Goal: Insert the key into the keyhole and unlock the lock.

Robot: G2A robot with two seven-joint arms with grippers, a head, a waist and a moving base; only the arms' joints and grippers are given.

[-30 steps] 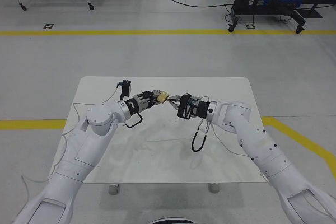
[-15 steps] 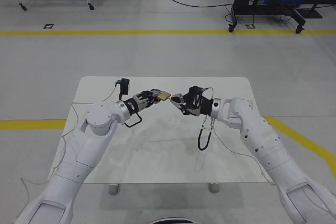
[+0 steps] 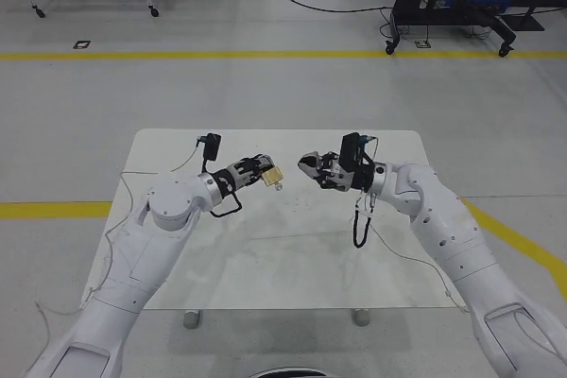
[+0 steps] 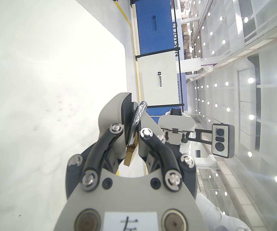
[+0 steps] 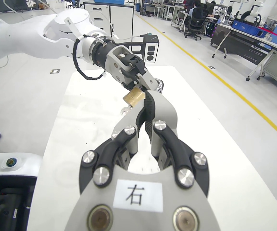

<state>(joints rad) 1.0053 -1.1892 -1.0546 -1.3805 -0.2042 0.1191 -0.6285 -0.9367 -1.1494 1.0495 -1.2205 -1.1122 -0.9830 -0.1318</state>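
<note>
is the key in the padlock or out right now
In. The key sticks out of the brass padlock held by the left claw, while the right claw sits apart from it.

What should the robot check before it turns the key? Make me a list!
1. Lock held firmly: ok. The left end effector pinches it by the shackle, above the table.
2. Key in the keyhole: ok. It sticks out of the lock's end opposite the shackle.
3. Right end effector gripping the key: not ok. It is shut, empty and apart from the key.
4. Right end effector pointing toward the lock: ok.
5. Shackle popped open: cannot tell.
</note>
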